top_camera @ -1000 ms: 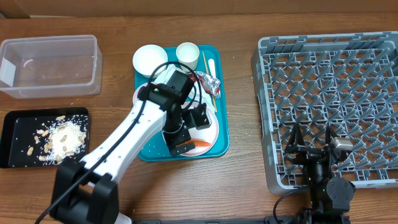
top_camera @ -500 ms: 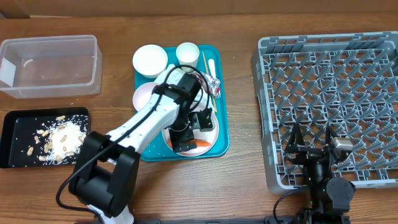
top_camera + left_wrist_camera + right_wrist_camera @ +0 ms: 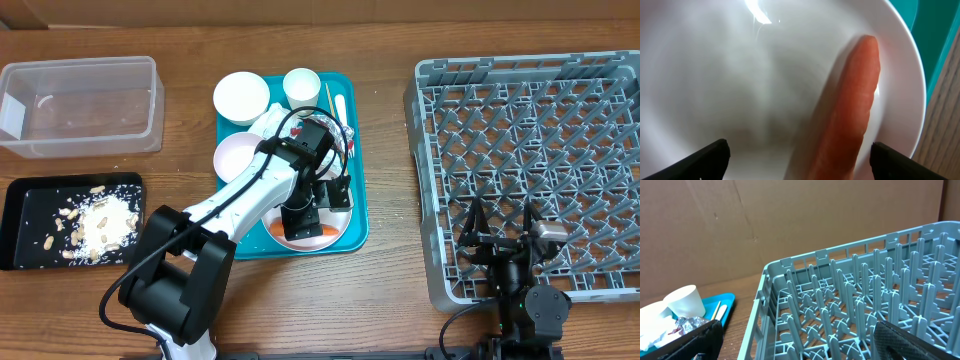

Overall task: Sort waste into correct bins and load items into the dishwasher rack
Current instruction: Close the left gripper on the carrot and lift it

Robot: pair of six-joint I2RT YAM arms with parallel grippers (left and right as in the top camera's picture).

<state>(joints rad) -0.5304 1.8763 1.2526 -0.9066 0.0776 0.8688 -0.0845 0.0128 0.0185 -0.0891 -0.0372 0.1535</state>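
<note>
An orange carrot point(image 3: 852, 105) lies on the white round plate point(image 3: 730, 75), which sits at the near end of the teal tray point(image 3: 355, 215). My left gripper point(image 3: 800, 165) is low over the plate and open, one finger on each side of the carrot without touching it. From overhead, the left gripper point(image 3: 315, 205) covers most of the plate point(image 3: 342, 222), and only the carrot's two ends show. My right gripper point(image 3: 503, 235) hangs open over the near edge of the grey dishwasher rack point(image 3: 530, 140), holding nothing. The clear tub point(image 3: 80, 105) and black tray point(image 3: 30, 215) stand at the left.
The teal tray also holds two white bowls point(image 3: 241, 97) point(image 3: 230, 155), a cup point(image 3: 301, 85), chopsticks point(image 3: 327, 97), a red-and-silver wrapper point(image 3: 340, 135) and a crumpled napkin point(image 3: 268, 122). Peanut scraps and white crumbs point(image 3: 95, 222) lie in the black tray.
My left arm has reached further over the tray, and its gripper has shifted slightly right over the plate and carrot. The right arm has not moved.
</note>
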